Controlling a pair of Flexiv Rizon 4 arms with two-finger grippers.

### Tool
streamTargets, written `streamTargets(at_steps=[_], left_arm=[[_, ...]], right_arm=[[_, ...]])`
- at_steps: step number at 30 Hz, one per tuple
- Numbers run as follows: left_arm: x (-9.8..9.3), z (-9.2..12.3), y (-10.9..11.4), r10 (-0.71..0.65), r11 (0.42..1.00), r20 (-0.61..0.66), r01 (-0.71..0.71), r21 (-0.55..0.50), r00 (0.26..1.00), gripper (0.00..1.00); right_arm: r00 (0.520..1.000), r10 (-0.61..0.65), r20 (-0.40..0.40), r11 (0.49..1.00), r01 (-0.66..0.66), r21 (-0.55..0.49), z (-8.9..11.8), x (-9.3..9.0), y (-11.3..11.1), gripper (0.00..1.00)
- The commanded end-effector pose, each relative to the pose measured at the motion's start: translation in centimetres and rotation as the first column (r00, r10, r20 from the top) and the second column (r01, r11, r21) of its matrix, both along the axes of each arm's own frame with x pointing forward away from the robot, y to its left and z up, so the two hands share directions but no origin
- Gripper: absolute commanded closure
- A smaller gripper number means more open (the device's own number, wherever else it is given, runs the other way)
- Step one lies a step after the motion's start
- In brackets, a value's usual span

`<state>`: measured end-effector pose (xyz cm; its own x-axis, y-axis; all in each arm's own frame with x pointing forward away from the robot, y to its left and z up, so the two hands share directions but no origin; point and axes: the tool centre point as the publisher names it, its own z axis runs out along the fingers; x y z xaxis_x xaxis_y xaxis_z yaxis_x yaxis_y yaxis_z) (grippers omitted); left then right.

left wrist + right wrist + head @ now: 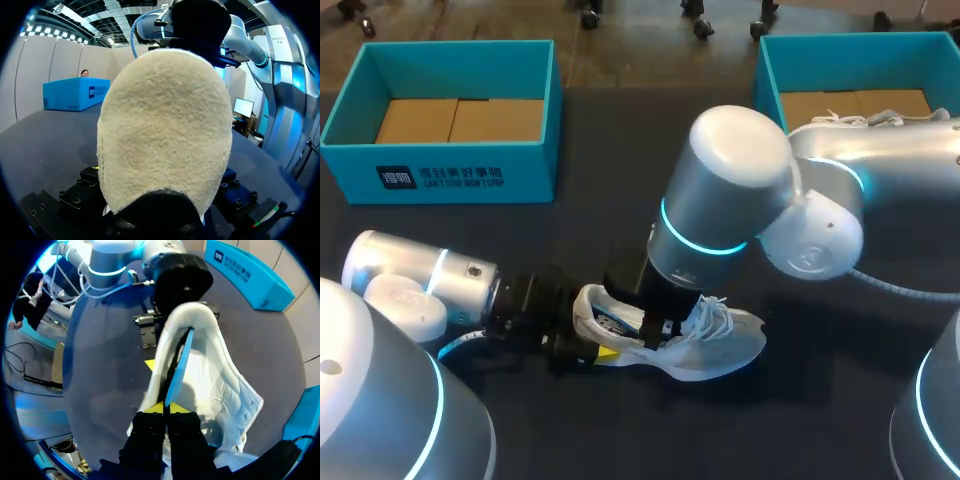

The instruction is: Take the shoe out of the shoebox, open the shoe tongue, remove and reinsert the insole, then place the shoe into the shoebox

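Status at inspection: task part done.

- The shoe (pixel 720 345) is out of its box and stands upright on its sole on the bench (pixel 620 140), near the front and well apart from both boxes.
- Your right pincer (pixel 165 409) reaches down into the shoe's mouth. Its yellow tips are pressed almost together on a thin blue-and-dark sheet standing on edge there, which I judge to be the insole (pixel 177 360). The collar gapes wide, so the tongue step looks done.
- Your left pincer (pixel 588 345) is at the heel (pixel 165 130), which fills its own wrist view. Only one yellow tip shows beside the shoe — whether it grips I cannot tell.

Outstanding: I cannot say whether the insole is coming out or going back — either way it must be seated flat. After that, the shoe must be returned to the shoebox (pixel 450 175). The far right box (pixel 770 70) already carries another shoe (pixel 860 120).
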<state>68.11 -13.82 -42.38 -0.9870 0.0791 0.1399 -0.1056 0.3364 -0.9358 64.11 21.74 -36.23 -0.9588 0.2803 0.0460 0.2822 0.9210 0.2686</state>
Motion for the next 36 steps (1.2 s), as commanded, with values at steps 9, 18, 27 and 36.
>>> streamTargets(at_steps=[9, 18, 27, 36], left_arm=[[0.6, -0.2, -0.4, 0.003, 1.000, -0.002, -0.003, 0.002, 1.000, 1.00], [0.6, -0.2, -0.4, 0.003, 1.000, -0.002, -0.003, 0.002, 1.000, 1.00], [0.6, -0.2, -0.4, 0.003, 1.000, -0.002, -0.003, 0.002, 1.000, 1.00], [0.6, -0.2, -0.4, 0.003, 1.000, -0.002, -0.003, 0.002, 1.000, 1.00]], right_arm=[[0.996, -0.047, 0.075, 0.990, 0.037, 0.133, 1.1, 0.9, -1.6, 1.00], [0.996, -0.066, 0.064, 0.984, 0.054, 0.172, 1.4, 1.8, -2.9, 1.00], [0.999, -0.031, 0.043, 0.983, 0.023, 0.184, 1.8, 2.5, -2.6, 0.85], [1.000, -0.020, -0.005, 0.989, 0.021, 0.144, 3.4, 2.7, -1.4, 0.56]])
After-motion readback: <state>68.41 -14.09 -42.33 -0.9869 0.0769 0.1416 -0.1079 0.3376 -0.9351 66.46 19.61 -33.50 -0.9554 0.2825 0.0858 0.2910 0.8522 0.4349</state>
